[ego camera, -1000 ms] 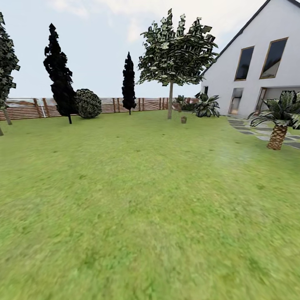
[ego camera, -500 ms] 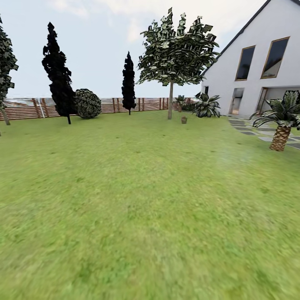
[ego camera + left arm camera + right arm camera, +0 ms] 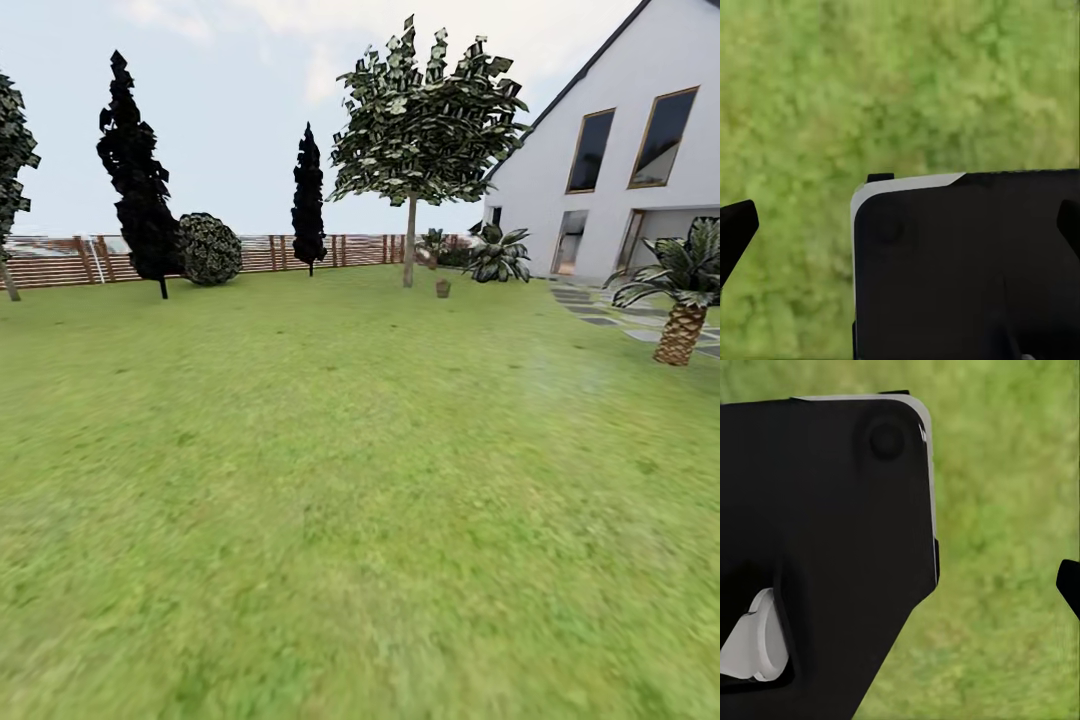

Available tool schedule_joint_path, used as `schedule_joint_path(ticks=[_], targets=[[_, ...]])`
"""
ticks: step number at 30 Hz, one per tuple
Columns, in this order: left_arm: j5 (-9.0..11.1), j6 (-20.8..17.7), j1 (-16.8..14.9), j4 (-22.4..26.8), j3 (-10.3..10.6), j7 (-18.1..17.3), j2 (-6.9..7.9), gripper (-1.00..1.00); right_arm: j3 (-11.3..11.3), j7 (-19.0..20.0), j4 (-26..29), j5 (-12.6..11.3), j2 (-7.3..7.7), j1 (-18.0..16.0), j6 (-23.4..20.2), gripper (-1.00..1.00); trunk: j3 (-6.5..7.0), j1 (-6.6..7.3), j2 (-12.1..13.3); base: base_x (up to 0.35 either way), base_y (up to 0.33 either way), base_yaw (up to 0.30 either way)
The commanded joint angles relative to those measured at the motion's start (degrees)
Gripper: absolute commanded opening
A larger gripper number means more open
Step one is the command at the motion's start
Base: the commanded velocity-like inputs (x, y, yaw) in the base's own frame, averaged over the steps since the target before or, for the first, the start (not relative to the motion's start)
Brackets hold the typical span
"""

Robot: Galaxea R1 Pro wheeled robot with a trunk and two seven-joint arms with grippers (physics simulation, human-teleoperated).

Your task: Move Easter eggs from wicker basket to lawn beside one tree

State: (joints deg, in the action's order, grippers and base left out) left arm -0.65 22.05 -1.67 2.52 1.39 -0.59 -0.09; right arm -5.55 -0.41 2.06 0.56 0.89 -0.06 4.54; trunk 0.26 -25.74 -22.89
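Wicker basket: a small brown thing [image 3: 442, 288] stands on the grass upper right of centre in the head view, just right of the leafy tree's trunk; likely the basket, too small to be sure.
Easter eggs: too far off to make out; whether they lie in that small thing cannot be told.
Far left: a partly cut-off tree [image 3: 10, 170] at the frame's left edge, with the slatted wooden fence [image 3: 60, 260] running behind it.
Left of centre: a tall dark cypress [image 3: 135, 170], a round shrub [image 3: 208, 249] beside it, and a second, smaller cypress [image 3: 309, 200] further right.
Tree: pale trunk and blocky green crown [image 3: 410, 235], upper centre, by the fence line.
Lawn: green grass [image 3: 340, 500] over the whole lower part of the frame.
Right: white house [image 3: 610, 170], grey stepping stones [image 3: 590, 305] and a palm [image 3: 683, 300] at the right edge.
Left gripper: in the left wrist view dark fingertips [image 3: 735, 229] sit at both side edges over grass, spread wide, nothing between them.
Right gripper: one dark tip [image 3: 1069, 581] shows at the edge of its wrist view; cannot tell how it stands.
Progress: nothing done as far as can be judged; the robot stands well apart from the basket, with all the picking and placing left.
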Motion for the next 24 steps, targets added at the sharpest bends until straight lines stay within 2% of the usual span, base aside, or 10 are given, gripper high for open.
schedule_joint_path(ticks=[1, 24], targets=[[-0.1, 0.2, 0.0, -0.1, 0.1, 0.0, 0.0, 1.0, -0.4, 0.0, 0.0, 0.1, -0.01, 0.0, 0.2, 1.0, -0.01, -0.05, 0.0, 0.269, 0.0, 0.0], [-0.1, 0.2, 0.0, -0.1, 0.1, 0.0, 0.01, 1.0, -0.4, 0.0, 0.0, 0.1, -0.01, 0.0, 0.2, 1.0, -0.01, -0.05, 0.0, 0.267, 0.0, 0.0]])
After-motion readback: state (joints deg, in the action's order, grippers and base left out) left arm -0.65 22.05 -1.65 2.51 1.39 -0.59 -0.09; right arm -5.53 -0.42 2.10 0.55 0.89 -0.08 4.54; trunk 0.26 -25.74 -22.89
